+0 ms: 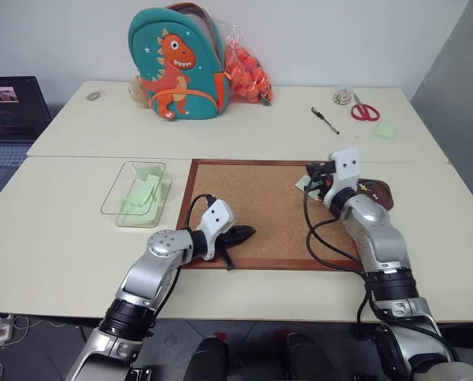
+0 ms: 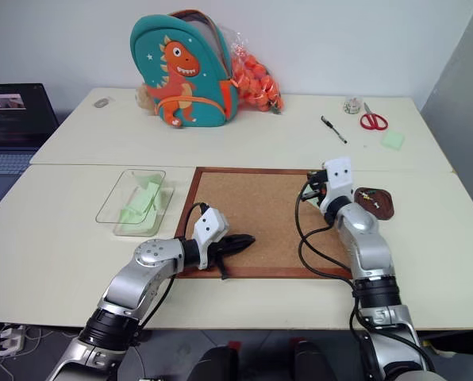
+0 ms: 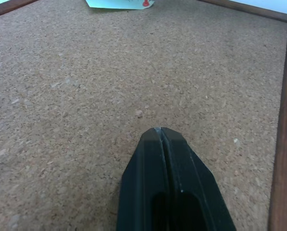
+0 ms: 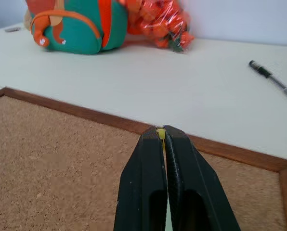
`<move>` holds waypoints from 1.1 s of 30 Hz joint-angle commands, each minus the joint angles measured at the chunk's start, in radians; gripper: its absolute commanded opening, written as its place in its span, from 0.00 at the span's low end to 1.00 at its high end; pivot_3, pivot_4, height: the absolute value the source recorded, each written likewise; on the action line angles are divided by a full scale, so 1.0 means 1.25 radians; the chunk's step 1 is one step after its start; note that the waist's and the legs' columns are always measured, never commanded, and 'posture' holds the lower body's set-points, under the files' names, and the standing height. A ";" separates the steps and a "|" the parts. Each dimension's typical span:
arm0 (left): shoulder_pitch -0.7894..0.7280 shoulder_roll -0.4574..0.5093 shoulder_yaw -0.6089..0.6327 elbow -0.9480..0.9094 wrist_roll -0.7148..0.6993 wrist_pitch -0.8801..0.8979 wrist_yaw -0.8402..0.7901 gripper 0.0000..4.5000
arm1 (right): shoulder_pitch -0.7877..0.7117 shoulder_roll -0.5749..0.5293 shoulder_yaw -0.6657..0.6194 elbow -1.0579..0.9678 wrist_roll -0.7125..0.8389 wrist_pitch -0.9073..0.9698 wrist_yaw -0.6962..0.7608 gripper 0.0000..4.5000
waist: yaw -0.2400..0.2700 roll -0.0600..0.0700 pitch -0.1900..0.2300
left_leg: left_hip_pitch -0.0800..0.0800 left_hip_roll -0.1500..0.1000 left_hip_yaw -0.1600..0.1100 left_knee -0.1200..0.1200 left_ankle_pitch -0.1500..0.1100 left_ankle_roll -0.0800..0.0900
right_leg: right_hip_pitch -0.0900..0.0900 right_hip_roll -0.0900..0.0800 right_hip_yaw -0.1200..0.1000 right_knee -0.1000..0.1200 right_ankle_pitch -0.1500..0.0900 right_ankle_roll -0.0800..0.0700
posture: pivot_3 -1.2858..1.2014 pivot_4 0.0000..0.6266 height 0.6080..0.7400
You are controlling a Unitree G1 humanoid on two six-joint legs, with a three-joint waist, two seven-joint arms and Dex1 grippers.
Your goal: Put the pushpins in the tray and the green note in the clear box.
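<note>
Since the right tool (image 1: pixel 319 176) is pinched shut on a tiny yellow-headed pushpin (image 4: pixel 160 133), of which no more than a sliver of yellow shows at the fingertips, the coming move turns on where the tray (image 2: pixel 377 203) lies from it. The tray sits just beside that tool on its right, on the worktop (image 1: pixel 78 238) just off the right edge of the cork board (image 1: pixel 252 198). The right arm is much the nearer one; the left is well apart from the tray, across the board. The drop looks to need a short sideways carry over the board's wooden frame, then a release above the dish.

The tray is a small, glossy, dark brown dish with rounded corners and a low rim, its long side running roughly across the worktop. A few small specks lie in it, too small to tell apart.

The green note (image 3: pixel 119 4) lies at the board's far right corner, close under the right tool, with a red-headed pin (image 3: pixel 145 3) at its edge. That pin would probably have to come out before the note can go.

The left tool (image 3: pixel 160 131) is closed on nothing and sits low over the near left part of the cork, pointing across it toward the note. The clear box (image 1: pixel 113 208) stands on the worktop just left of the board, nearer the left arm, with pale green slips already inside.
</note>
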 commanded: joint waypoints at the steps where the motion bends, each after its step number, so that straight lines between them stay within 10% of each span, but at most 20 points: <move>1: 0.018 0.007 -0.013 0.003 0.001 0.016 -0.007 0.00 | 0.066 -0.067 -0.090 -0.150 0.031 0.090 -0.013 0.01 | 0.002 0.000 0.000 | 0.000 0.000 0.000 0.000 0.000 0.000 | 0.000 0.000 0.000 0.000 0.000 0.000 | 0.52 0.24 1.00; 16: -0.009 0.002 -0.019 0.052 0.009 -0.001 -0.018 0.00 | 0.056 -0.188 -0.144 0.047 0.014 0.143 0.001 0.01 | 0.000 0.002 -0.001 | 0.002 -0.002 0.002 0.000 0.000 0.000 | 0.002 0.001 0.001 -0.001 0.000 0.000 | 0.52 0.24 1.00; 33: 0.001 -0.002 -0.019 0.067 0.010 -0.021 -0.021 0.00 | 0.075 -0.202 -0.155 0.046 0.043 0.154 0.020 0.84 | 0.001 0.002 -0.001 | 0.002 -0.001 0.002 0.000 0.000 0.000 | 0.002 0.001 0.001 -0.001 0.000 0.000 | 0.52 0.24 1.00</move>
